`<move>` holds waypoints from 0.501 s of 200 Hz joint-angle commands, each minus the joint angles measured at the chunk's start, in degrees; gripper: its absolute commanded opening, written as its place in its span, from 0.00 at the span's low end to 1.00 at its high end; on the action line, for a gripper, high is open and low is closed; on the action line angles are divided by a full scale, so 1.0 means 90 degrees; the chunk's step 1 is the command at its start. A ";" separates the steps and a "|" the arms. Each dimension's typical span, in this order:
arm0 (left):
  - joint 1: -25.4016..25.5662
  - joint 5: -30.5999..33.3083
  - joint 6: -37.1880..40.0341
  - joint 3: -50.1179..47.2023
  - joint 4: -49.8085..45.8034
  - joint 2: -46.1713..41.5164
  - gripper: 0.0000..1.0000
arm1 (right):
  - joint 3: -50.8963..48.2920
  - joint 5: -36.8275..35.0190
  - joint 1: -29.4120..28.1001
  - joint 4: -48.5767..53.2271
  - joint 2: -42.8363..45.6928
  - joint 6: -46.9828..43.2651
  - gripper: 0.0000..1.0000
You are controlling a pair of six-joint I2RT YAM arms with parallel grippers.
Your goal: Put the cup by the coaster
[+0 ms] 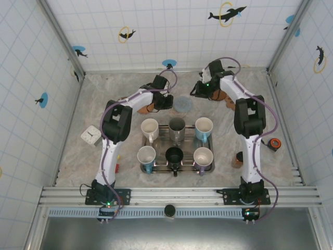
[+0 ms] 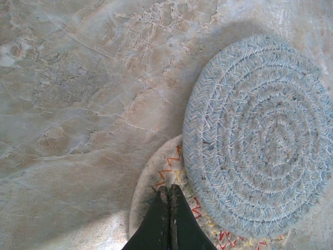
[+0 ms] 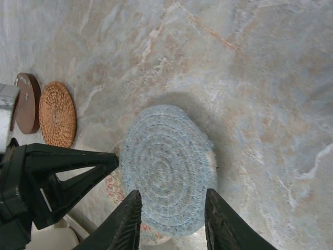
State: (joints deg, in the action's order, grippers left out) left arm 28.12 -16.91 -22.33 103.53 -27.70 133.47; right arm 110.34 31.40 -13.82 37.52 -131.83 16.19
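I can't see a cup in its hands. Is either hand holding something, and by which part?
Nothing is held. The left gripper is shut empty; the right gripper is open above the blue coaster.

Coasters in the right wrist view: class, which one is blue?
The braided pale blue coaster in the middle, lying over a cream red-stitched coaster. The other two, off to the left, are an orange wicker coaster and a dark brown disc.

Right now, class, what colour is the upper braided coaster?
Coaster: pale blue-grey, best in the left wrist view.
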 commanded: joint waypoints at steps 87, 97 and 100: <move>0.0040 0.0111 0.0157 -0.0014 -0.0379 -0.0006 0.00 | -0.0654 0.0759 0.0114 -0.0736 -0.0525 0.0434 0.36; 0.0040 0.0106 0.0157 -0.0009 -0.0379 0.0004 0.00 | -0.0681 0.0786 0.0110 -0.0780 -0.0560 0.0453 0.35; 0.0040 0.0105 0.0158 -0.0009 -0.0379 0.0009 0.00 | -0.0690 0.0796 0.0113 -0.0803 -0.0575 0.0468 0.35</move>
State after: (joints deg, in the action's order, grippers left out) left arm 28.12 -16.93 -22.33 103.55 -27.73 133.47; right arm 105.62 36.51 -12.71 32.56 -134.85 19.14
